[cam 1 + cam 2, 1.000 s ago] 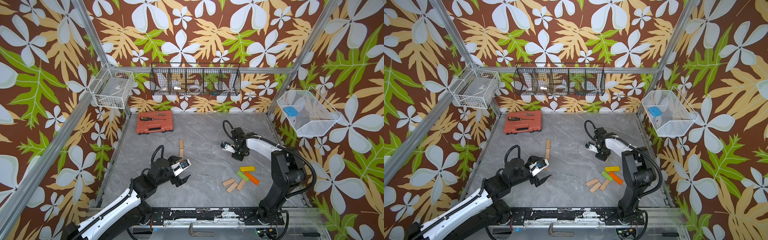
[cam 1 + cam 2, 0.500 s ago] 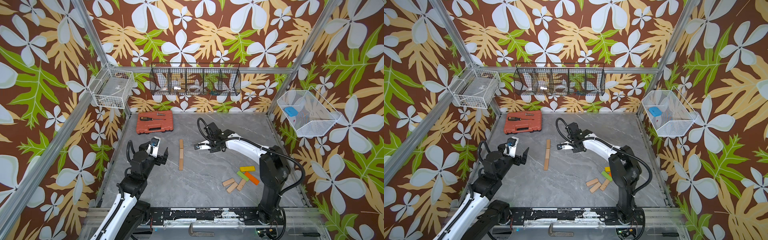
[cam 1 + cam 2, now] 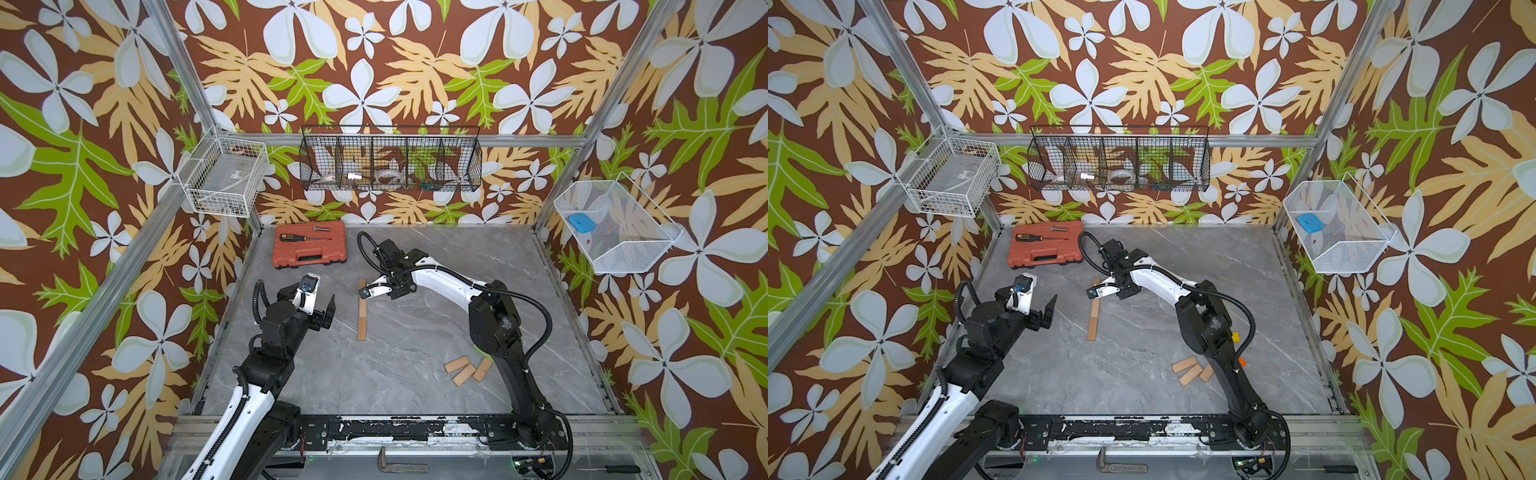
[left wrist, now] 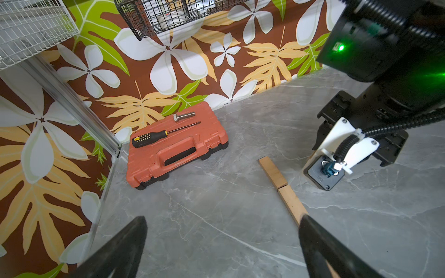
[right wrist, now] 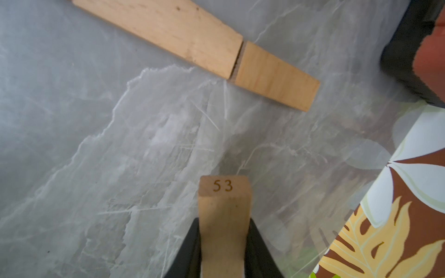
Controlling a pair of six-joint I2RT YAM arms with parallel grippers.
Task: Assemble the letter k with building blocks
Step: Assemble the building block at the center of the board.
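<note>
Three plain wood building blocks [image 3: 363,309] lie end to end in a straight line on the grey table; they also show in the other top view [image 3: 1094,318]. My right gripper [image 3: 402,289] hangs just right of that line's far end. It is shut on a plain wood block marked 53 [image 5: 224,211], held end down above the table. The line's blocks [image 5: 274,74] lie just beyond it. My left gripper [image 4: 224,221] stands wide open and holds nothing, left of the line [image 3: 318,309]. Three more wood blocks [image 3: 465,370] lie at the front right.
A red-orange tool case [image 3: 309,249] with a screwdriver [image 4: 163,133] and a bolt on it sits at the back left. The right arm's links [image 3: 490,324] cross the table's right half, hiding most of the coloured blocks; a yellow corner [image 3: 1235,334] peeks out. Wire baskets hang on the walls.
My left gripper has left the line of blocks and drawn back to the left, open. The right gripper has carried its block from the right side over to the line's far end.
</note>
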